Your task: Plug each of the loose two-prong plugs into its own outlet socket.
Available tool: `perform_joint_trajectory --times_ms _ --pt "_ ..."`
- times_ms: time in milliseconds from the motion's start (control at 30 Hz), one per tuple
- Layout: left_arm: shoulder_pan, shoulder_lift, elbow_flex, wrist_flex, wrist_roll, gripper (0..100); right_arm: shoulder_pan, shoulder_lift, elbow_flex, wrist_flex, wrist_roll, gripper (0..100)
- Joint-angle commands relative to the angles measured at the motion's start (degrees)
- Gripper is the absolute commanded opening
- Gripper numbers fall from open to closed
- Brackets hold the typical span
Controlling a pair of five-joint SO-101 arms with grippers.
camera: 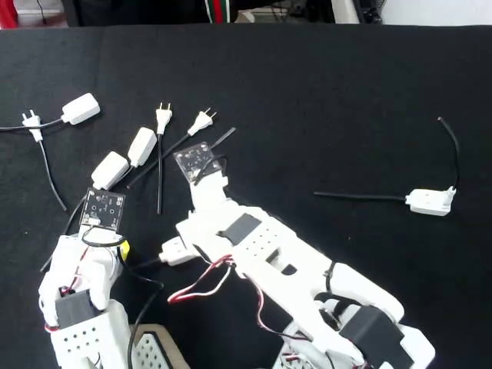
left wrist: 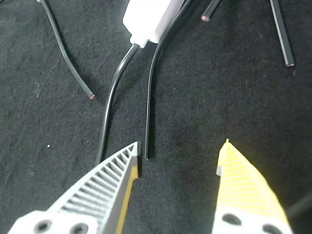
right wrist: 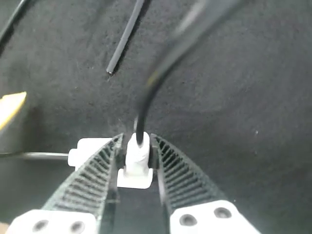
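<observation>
1. Right gripper (right wrist: 136,139) is clenched on a white plug (right wrist: 136,163), with one dark ribbed finger on each side of its body. The plug's black cord (right wrist: 161,63) comes out between the fingertips and runs on ahead of them.
2. Just beside one of those fingers lies a second white piece (right wrist: 90,147) with a cord leaving sideways. I cannot tell whether it is a plug or a socket.
3. Left gripper (left wrist: 181,144) is released. Its white finger (left wrist: 105,185) and yellow finger (left wrist: 241,180) stand well apart with nothing between them.
4. Ahead of the left gripper sits a white socket block (left wrist: 146,19), and its cord (left wrist: 114,97) curves back toward the white finger. A thinner cord (left wrist: 147,122) ends just beside that fingertip.
5. Farther out beyond the left gripper, two loose plugs (camera: 163,117) (camera: 202,121) lie near each other, prongs pointing away from the arms. A third plug (camera: 32,123) lies off to the outer side, near another socket block (camera: 81,109).
6. Well apart from both grippers, out past the right arm's side, a far socket block (camera: 429,201) rests on the black tablecloth (camera: 323,92) with cords at both ends.
</observation>
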State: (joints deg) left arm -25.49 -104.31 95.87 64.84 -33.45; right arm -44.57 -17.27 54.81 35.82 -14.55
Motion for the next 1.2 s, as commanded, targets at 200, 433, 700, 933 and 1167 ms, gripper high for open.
perform_joint_trajectory --times_ms 200,433,700,933,1167 --pt "0.75 -0.26 0.31 -1.14 0.0 26 -2.81 -4.97 4.53 4.92 6.42 1.1" --pt "0.75 -0.26 0.31 -0.97 0.0 26 -2.81 -12.09 10.77 5.19 11.78 1.1" --pt "0.75 -0.26 0.31 -0.97 0.0 26 -2.81 -13.32 11.3 5.27 11.69 1.2" --pt "0.75 -0.26 0.31 -0.88 -0.09 26 -2.81 -13.41 10.77 5.27 10.81 1.2" --pt "0.75 -0.26 0.31 -1.14 -0.09 26 -2.81 -13.41 10.51 5.36 8.53 9.2"
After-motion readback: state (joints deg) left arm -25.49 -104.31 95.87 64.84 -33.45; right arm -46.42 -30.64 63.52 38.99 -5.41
